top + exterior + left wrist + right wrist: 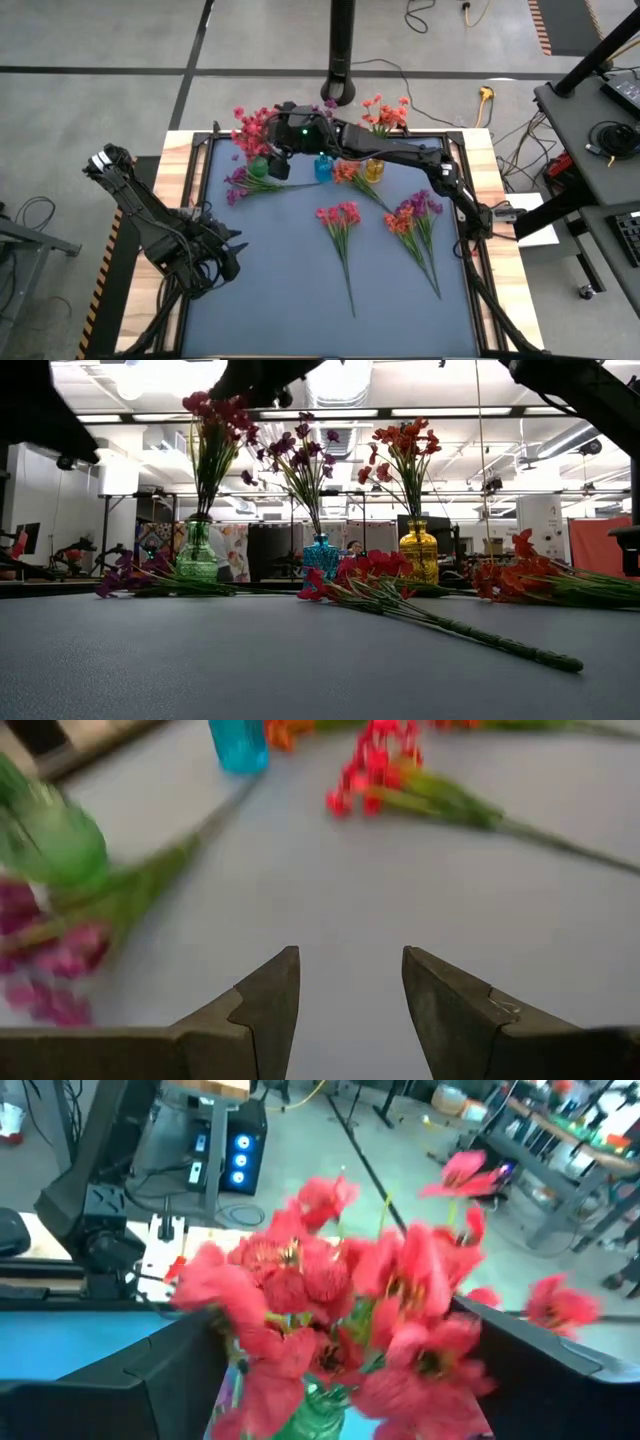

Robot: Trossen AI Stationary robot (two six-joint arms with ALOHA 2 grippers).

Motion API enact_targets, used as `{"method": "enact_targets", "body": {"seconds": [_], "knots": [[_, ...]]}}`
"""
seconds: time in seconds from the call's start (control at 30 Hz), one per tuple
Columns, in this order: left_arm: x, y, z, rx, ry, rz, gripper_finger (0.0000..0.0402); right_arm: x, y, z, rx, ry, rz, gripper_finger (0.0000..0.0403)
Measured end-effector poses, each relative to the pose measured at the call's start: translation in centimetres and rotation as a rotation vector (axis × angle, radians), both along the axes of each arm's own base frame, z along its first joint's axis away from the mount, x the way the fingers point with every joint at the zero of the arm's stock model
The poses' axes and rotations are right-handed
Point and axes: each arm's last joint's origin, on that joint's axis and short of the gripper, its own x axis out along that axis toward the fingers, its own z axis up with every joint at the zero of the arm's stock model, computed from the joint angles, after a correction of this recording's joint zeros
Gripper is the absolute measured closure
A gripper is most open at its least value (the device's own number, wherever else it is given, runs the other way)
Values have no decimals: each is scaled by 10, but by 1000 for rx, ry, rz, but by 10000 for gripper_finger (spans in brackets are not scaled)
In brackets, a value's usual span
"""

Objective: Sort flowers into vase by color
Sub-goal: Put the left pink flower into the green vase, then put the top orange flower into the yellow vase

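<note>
A green vase (258, 167) at the far left of the blue mat holds pink-red flowers (250, 125). Beside it stand a blue vase (323, 168) with purple flowers (300, 450) and a yellow vase (374, 170) with orange-red flowers (386, 115). My right gripper (277, 160) hangs open over the green vase, and in its wrist view its fingers flank the pink-red blossoms (340, 1295). A purple sprig (245, 183) lies by the green vase. A pink-red sprig (340, 220) lies mid-mat. My left gripper (232, 250) hovers open at the near left. My right gripper (350, 1330) comes from the side with one finger (180, 1370) on each side of the pink-red blossom cluster standing in the green vase (320, 1405). I cannot tell whether the fingers touch the blossoms.
An orange-red sprig (352, 175) lies between the blue and yellow vases. Orange-red and purple sprigs (412, 218) lie together on the mat's right part. A wooden border (180, 180) frames the mat. The nearest strip of the mat (300, 310) is bare.
</note>
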Motion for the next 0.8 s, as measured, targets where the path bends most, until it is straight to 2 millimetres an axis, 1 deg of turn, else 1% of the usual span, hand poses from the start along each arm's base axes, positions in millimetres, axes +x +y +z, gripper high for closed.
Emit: {"method": "enact_targets", "body": {"seconds": [0.1,0.2,0.3,0.4,0.47,0.6,0.73,0.8], "knots": [[2,1,3,101,-68,-11,240,-8,1,14,-25,-26,5,55],[5,3,7,247,-136,-15,240,-16,3,27,-46,-50,9,55],[8,7,12,382,-255,41,240,-25,6,41,-72,-68,16,55],[13,13,15,457,-325,113,240,-39,12,59,-98,-87,29,55],[19,20,16,507,-324,165,240,-52,18,74,-111,-102,37,55],[36,37,14,591,-251,274,240,-80,26,101,-126,-119,48,55],[50,60,12,629,-186,404,240,-106,33,123,-138,-137,55,55],[55,70,10,622,-152,453,240,-117,35,131,-140,-145,55,55]]}}
